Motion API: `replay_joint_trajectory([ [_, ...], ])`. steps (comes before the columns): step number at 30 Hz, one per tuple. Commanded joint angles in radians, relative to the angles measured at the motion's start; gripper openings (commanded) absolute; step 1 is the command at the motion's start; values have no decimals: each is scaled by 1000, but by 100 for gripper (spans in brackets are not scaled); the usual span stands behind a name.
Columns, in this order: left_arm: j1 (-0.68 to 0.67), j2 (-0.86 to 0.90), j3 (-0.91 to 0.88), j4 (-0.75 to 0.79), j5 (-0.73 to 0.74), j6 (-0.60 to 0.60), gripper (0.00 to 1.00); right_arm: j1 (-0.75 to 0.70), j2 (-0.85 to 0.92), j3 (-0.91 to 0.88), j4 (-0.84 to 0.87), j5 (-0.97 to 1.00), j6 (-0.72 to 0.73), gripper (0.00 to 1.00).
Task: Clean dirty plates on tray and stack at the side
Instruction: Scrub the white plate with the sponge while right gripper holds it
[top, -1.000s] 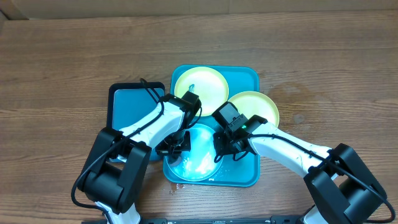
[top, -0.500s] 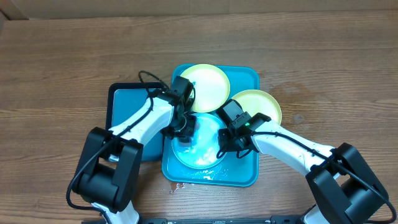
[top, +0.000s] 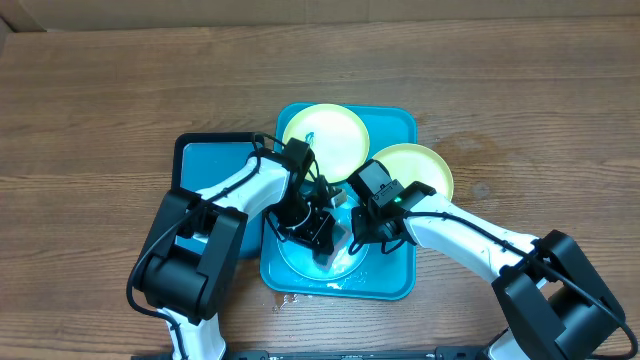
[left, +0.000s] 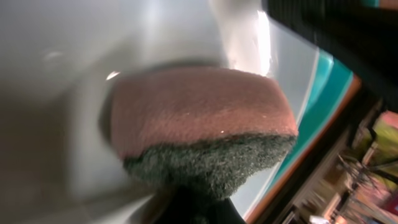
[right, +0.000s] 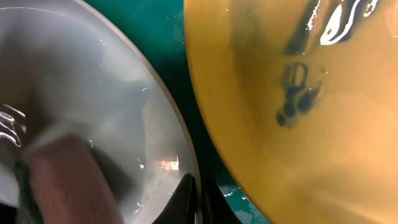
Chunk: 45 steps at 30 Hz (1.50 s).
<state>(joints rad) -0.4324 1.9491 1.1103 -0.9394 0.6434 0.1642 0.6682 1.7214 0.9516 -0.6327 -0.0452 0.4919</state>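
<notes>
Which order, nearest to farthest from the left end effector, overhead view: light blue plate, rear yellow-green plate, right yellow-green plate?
1. Light blue plate, directly beneath the left end effector.
2. Rear yellow-green plate, tray's far end, and right yellow-green plate, tray's right rim: too close to call.

- The counter (top: 100, 90) was brown wood with a lengthwise grain, and everything we saw rested on it.
- A smaller blue tray (top: 210, 160) with a dark rim lay flat on the counter, just beside the left side of the turquoise tray (top: 397, 124). We could not tell whether the two rims touched.
- A sponge (left: 199, 118) filled the left wrist view, with a reddish-brown body on a dark green scouring layer. The right wrist view showed a blurred corner of it at lower left.
- A dark wet patch (top: 481, 190) marked the wood to the right, and small droplets (top: 284, 298) lay nearer the front.
- A light tan strip (top: 300, 8) ran along the far edge; we could not tell what it was.
</notes>
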Motion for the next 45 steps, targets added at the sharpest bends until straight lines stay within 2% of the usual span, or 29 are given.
replay_joint_trajectory([
  [1, -8, 17, -11, -44, 46, 27, 4, 11, 11, -3, 0, 7, -21, 4],
  [3, -6, 17, -11, -47, -142, -139, 4, 11, 11, -3, 0, 7, -21, 4],
  [5, -6, 14, -11, -42, -391, -325, 4, 11, 11, -3, 0, 7, -21, 4],
  [9, -6, 12, -11, -51, -700, -559, 4, 11, 11, -3, 0, 7, -21, 4],
  [14, -3, 12, -11, -56, -881, -722, 4, 11, 11, -3, 0, 8, -21, 4],
  [18, 5, 11, -5, -54, -943, -793, 4, 11, 11, -3, 0, 8, -21, 4],
  [28, 71, 11, 77, -50, -967, -819, 4, 11, 11, -3, 0, 11, -21, 4],
  [30, 79, 11, 95, -22, -925, -778, 4, 11, 11, -3, 0, 11, -21, 4],
  [32, 79, 11, 107, 36, -815, -668, 4, 11, 11, -3, 0, 11, -21, 4],
  [35, 71, 12, 109, 132, -560, -481, 4, 11, 11, -3, 0, 11, -21, 4],
  [38, 51, 13, 108, 200, -327, -362, 4, 11, 11, -3, 0, 11, -21, 4],
  [41, 29, 13, 108, 245, -176, -309, 4, 11, 11, -3, 0, 11, -21, 4],
  [45, -7, 13, 108, 272, -104, -299, 4, 11, 11, -3, 0, 11, -21, 4],
])
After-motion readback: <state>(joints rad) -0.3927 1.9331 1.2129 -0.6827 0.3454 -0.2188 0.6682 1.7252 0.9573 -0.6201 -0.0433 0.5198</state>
